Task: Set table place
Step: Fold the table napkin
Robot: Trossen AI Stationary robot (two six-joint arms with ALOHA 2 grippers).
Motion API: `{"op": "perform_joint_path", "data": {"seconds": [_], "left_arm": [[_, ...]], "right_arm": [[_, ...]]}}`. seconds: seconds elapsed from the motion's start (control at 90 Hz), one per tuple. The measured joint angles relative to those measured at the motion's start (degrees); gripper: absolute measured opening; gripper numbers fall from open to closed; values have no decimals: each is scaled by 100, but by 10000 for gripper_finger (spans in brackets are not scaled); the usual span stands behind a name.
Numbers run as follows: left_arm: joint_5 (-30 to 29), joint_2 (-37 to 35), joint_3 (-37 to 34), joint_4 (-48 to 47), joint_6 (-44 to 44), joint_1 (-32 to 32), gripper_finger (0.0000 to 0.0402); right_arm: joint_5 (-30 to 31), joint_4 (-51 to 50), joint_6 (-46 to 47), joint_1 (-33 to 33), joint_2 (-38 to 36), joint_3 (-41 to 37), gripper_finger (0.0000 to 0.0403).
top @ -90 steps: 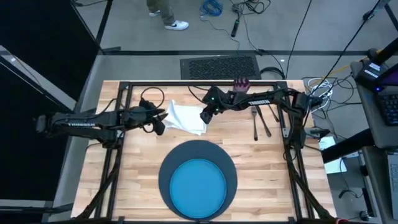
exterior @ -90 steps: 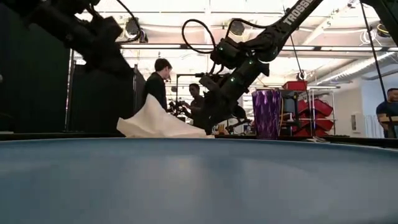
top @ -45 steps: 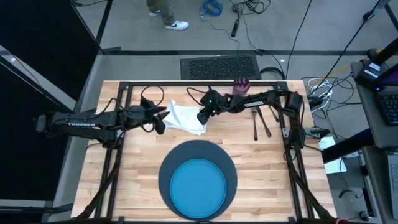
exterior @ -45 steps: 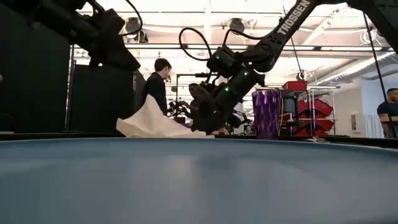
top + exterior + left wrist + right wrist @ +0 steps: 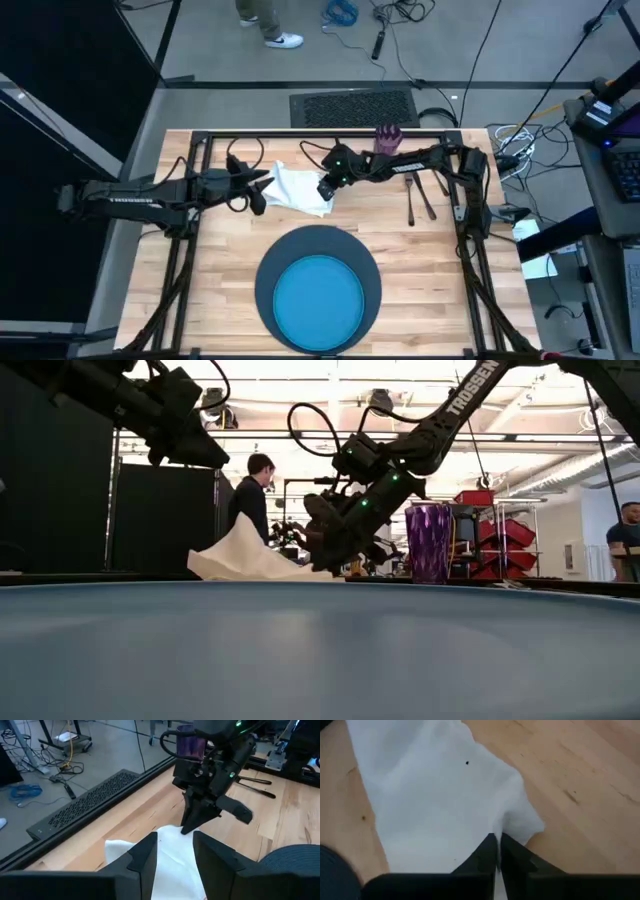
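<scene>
Since a second ago, right gripper [image 5: 326, 187] has dropped onto the white cloth napkin [image 5: 298, 189], now pinching its near edge, fingers together. Napkin is lying beyond the blue plate [image 5: 318, 297]. Left gripper [image 5: 256, 197], spread, is hovering alongside. Lifting slowly should avoid bunching.

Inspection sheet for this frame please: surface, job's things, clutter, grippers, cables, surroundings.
Surface: light-wood table, black frame.
Job's things: blue plate on grey charger; crumpled white napkin; purple cup at far edge; cutlery at right.
Clutter: nothing seen.
Grippers: right gripper shut on the napkin's edge; left gripper open above the napkin.
Cables: loose cables on floor beyond the table.
Surroundings: people standing in room behind.
</scene>
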Motion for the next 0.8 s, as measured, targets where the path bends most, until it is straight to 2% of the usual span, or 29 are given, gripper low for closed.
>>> {"op": "perform_joint_path", "data": {"seconds": [0.067, 0.256, 0.356, 0.467, 0.656, 0.8], "left_arm": [[2, 0, 0, -9, 20, 0, 112], [42, 0, 0, -37, 52, 0, 112], [48, 0, 2, -44, 49, 0, 112], [59, 2, 2, -44, 43, 0, 112], [61, 2, 2, -44, -37, 0, 112], [49, 124, 7, -311, -73, 0, 112]], "right_arm": [[99, -118, 50, 142, -139, 2, 1], [1148, -834, 108, 518, -418, 13, 1], [1446, -1275, 205, 596, -400, 11, 0], [1616, -1446, 247, 671, -391, 11, 0], [1565, -1119, 180, 829, -390, 11, 1], [1598, -1103, 57, 850, -390, 11, 26]]}}
